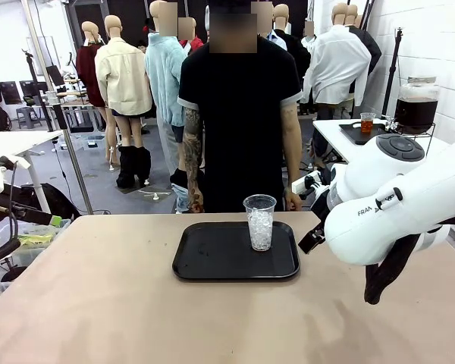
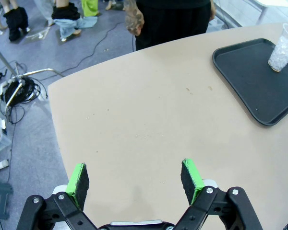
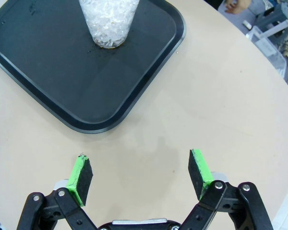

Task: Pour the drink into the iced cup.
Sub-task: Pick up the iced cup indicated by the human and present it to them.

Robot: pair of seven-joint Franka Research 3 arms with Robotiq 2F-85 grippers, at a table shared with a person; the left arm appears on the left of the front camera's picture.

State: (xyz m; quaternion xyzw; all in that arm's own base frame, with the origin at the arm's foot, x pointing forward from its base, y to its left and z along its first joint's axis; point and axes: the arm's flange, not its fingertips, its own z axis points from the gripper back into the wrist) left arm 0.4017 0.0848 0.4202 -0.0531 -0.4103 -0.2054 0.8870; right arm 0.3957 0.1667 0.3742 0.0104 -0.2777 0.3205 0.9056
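The iced cup (image 1: 259, 222), clear plastic and full of white ice, stands upright on the right part of a black tray (image 1: 212, 262). A large glass jar of dark reddish-brown drink (image 1: 416, 106) sits on a white side table far back right, next to a small cup of orange-red liquid (image 1: 367, 122). My left gripper (image 2: 133, 166) hangs open over bare table, well away from the tray (image 2: 249, 81) and the iced cup (image 2: 283, 45). My right gripper (image 3: 139, 157) is open and holds nothing, hovering just off the tray's (image 3: 48, 86) near corner, with the iced cup (image 3: 108, 19) beyond it.
A person in a black shirt (image 1: 239, 114) stands at the far edge behind the tray, hands down by the table; one hand (image 2: 134, 19) shows near that edge. My white right arm (image 1: 394, 197) bulks over the table's right side. Cables lie on the floor (image 2: 19, 91) past the left edge.
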